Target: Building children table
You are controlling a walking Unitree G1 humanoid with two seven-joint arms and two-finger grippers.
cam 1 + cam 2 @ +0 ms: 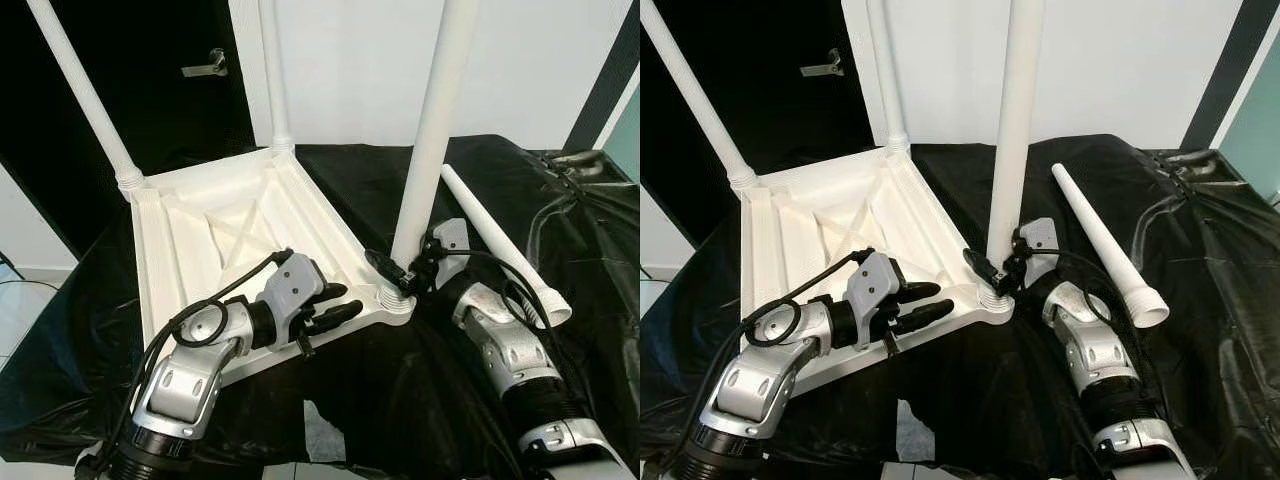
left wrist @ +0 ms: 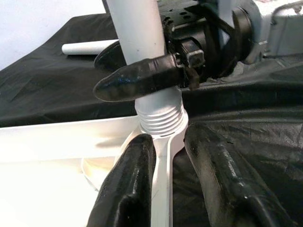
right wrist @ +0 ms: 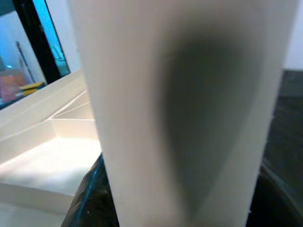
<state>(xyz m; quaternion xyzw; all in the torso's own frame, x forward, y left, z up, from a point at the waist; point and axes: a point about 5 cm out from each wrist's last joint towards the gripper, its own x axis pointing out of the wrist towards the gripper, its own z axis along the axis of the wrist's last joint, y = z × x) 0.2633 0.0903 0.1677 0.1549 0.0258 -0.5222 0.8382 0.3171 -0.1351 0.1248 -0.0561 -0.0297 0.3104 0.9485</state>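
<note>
R gripper clamps upright leg; L gripper is open above tabletop rim.

Both head views are evenly and brightly lit, with crisp focus and no motion blur. The white tabletop is close to overexposed, its ribs washed pale, and soft shadows sit in its recesses. The black sheet shows glossy glare streaks toward 2 o'clock; the dark doorway at 10 o'clock holds almost no detail. Straight legs lean outward near the frame edges, a wide-angle effect. In the left wrist view the near fingers at 6 o'clock are soft, while the threaded leg base is sharp. The right wrist view is wholly out of focus: the upright leg carries a broad grey shadow blotch.
</note>
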